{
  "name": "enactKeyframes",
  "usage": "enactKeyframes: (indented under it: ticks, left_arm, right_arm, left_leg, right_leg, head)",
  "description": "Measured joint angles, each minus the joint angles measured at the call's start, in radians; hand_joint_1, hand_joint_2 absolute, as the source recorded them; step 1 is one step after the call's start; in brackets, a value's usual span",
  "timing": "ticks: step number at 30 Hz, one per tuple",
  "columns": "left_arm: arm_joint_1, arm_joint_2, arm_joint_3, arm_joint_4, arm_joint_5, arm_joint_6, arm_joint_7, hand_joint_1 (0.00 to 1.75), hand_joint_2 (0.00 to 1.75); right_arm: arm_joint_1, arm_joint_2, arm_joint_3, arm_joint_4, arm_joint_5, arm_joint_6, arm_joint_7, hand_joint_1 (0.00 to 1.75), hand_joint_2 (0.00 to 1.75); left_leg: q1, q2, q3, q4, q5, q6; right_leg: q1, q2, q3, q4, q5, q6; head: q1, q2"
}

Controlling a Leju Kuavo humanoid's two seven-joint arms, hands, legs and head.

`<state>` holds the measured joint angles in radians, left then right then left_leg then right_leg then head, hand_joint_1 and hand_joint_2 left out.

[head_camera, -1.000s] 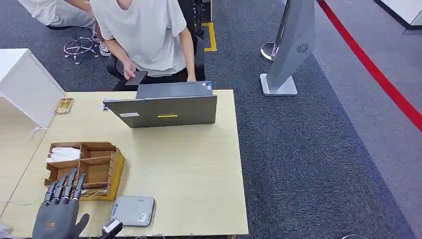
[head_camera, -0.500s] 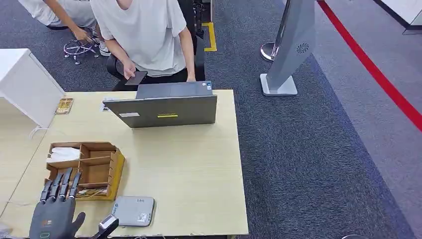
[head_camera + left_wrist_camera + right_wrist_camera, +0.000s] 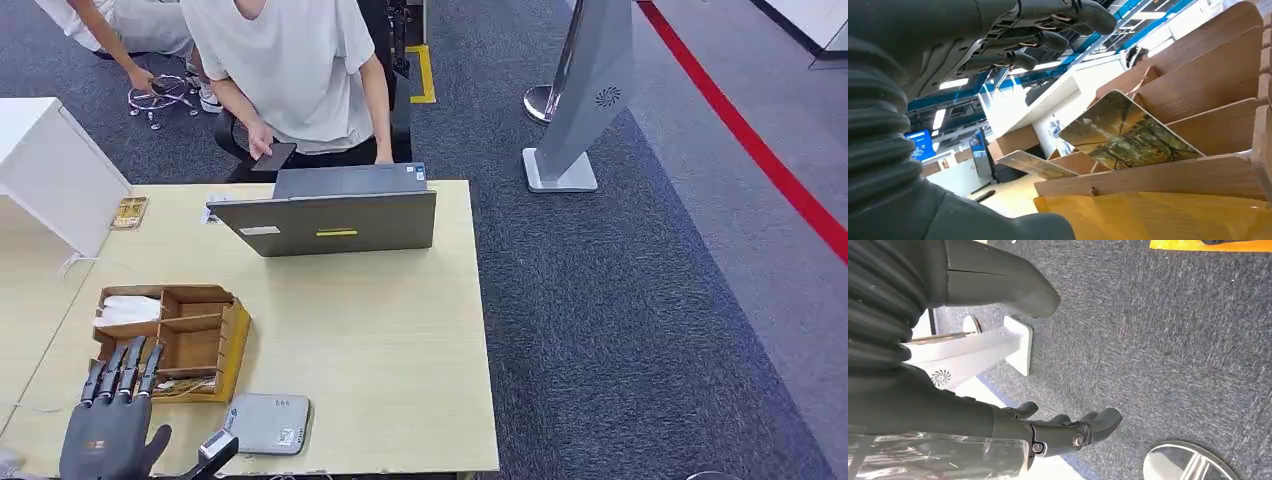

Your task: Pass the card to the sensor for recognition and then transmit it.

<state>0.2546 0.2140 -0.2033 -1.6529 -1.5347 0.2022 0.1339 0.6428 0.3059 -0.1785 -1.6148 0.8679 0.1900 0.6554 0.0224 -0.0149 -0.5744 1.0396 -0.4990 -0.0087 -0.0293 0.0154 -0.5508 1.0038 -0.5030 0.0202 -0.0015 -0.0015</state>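
- You are looking at a task barely begun: the card is sitting in the near compartment of the wooden organizer, leaning on a divider, not yet lifted.
- The grey sensor is lying on the table just beside the organizer, with nothing presented to it; reading and handing over are both remaining.
- Your left hand is hovering at the organizer's near edge, fingers spread and extended, gripping nothing.
- Your right hand is hanging above the carpet, fingers loosely curled, holding nothing.

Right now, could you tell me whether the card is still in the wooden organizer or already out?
Still in. The card leans in a slot of the wooden organizer; the left hand hovers beside it, holding nothing.
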Motion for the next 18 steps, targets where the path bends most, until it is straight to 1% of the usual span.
enactKeyframes:
  ticks: [18]
  left_arm:
    - [-0.068,-0.019,-0.016,0.026,0.0,-0.013,0.004,0.0,1.75]
  right_arm:
    - [-0.001,0.0,0.0,0.0,0.015,0.008,0.0,0.0,1.75]
  left_leg:
    - [0.0,0.0,0.0,0.0,0.0,0.0]
  right_leg:
    - [0.0,0.0,0.001,0.0,0.0,0.0]
  head:
    - [0.0,0.0]
